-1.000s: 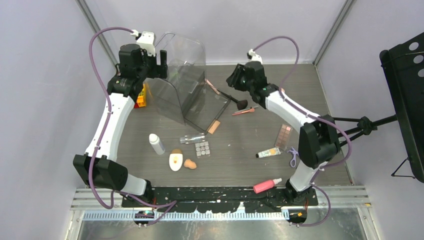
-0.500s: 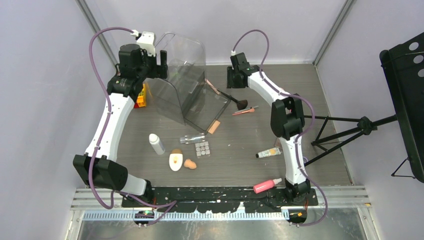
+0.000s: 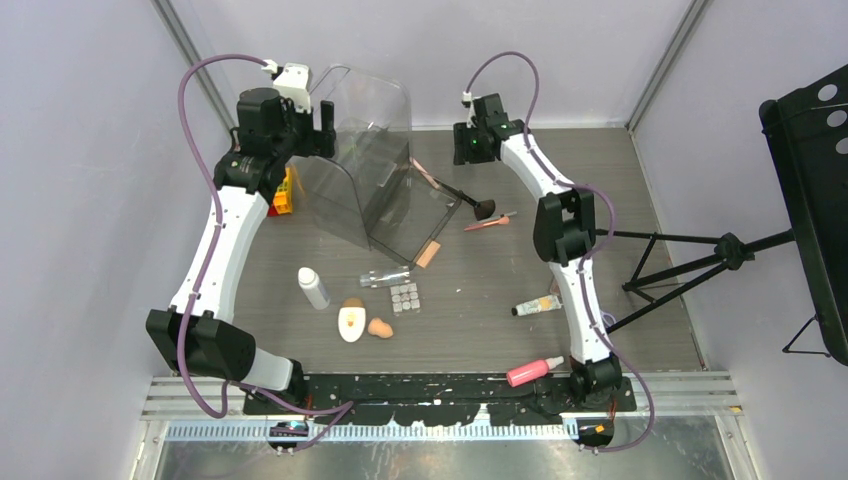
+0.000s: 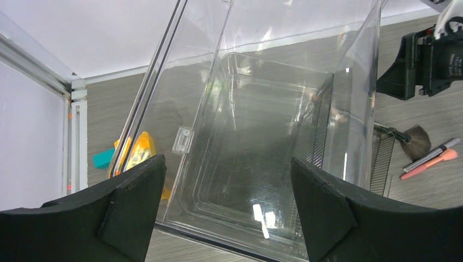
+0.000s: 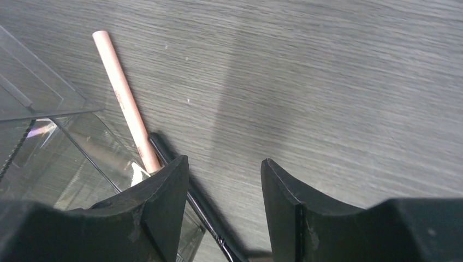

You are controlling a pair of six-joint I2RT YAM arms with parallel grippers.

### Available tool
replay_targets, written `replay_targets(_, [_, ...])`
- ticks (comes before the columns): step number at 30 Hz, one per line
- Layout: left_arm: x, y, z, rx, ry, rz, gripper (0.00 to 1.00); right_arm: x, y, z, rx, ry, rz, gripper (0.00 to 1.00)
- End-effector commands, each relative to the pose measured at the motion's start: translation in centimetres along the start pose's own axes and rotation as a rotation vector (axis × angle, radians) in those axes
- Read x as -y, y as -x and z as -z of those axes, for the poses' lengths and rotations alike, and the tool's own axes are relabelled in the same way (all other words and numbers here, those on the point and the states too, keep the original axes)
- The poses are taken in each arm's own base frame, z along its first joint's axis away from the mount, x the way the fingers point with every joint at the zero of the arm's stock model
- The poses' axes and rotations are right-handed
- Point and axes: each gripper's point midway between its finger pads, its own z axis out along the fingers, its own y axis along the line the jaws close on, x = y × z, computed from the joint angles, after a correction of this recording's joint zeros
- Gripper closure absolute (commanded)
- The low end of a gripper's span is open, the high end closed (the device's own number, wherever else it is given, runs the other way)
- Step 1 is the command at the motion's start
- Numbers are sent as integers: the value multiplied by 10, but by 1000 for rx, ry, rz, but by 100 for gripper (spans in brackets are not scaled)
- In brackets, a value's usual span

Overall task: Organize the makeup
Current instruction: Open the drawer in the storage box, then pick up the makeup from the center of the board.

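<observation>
Some of the black brush (image 5: 210, 226) (its handle) hides behind right gripper (image 5: 224, 164).

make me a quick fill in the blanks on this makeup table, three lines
1. The peach sponge lies beside the white oval ___.
2. The bottle by the right arm's base is ___.
3. The left gripper is open, facing the clear ___.
Missing words: compact; pink; case.
</observation>
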Motion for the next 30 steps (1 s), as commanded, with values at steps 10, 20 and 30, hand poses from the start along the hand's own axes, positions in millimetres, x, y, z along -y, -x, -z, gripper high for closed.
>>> replay_targets(10, [6, -13, 5, -51, -63, 66, 14, -30, 45, -25, 187, 145, 119, 42])
replay_targets(20, [4, -15, 2, -58, -76, 88, 14, -50, 47, -37, 224, 261, 124, 40])
replay_targets(30, [5, -17, -1, -68, -85, 91, 15, -58, 38, -51, 219, 308, 168, 40])
